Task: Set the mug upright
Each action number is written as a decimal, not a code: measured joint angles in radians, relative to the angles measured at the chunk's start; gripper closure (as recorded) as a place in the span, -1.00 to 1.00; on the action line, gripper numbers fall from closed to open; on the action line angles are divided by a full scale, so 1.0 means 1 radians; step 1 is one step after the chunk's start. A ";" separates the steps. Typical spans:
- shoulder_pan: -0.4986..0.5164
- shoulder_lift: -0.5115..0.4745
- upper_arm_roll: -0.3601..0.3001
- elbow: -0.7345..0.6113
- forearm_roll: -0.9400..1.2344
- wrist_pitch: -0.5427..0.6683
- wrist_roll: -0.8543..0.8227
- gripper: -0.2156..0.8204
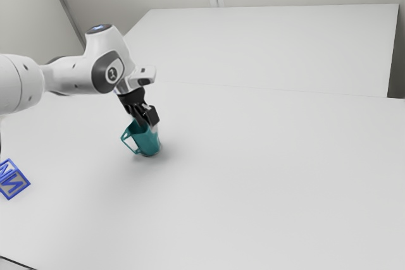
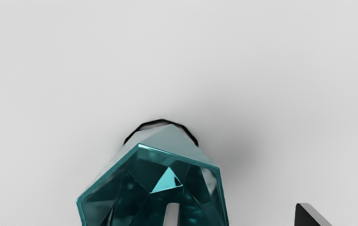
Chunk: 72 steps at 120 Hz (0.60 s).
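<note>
White table [image 1: 266, 175]; arm [image 1: 76, 75] reaching over; gripper [image 1: 149, 124] open, one finger [image 2: 171, 215] inside teal mug [image 1: 145, 141], other finger [image 2: 307, 216] outside, apart from its side; mug on table, mouth up, slight lean possible; final righting or finished stand, can't tell; either way go gently, inside finger could tip it; blue-edged block [image 1: 12, 179] well apart, no obstacle

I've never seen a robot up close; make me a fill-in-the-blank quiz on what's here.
The loop on the side of the teal mug is its ____.
One fingertip of the pincer is inside the mug; the other is ____ it.
The blue-edged block lies at the exterior view's ____ edge.

Missing words: handle; outside; left.
</note>
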 joint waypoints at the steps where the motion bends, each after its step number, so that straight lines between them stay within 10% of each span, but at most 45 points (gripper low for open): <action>1: 0.000 -0.003 0.000 0.000 0.000 -0.002 -0.001 -0.14; 72: 0.000 -0.092 0.007 0.397 -0.039 -0.399 -0.032 -0.56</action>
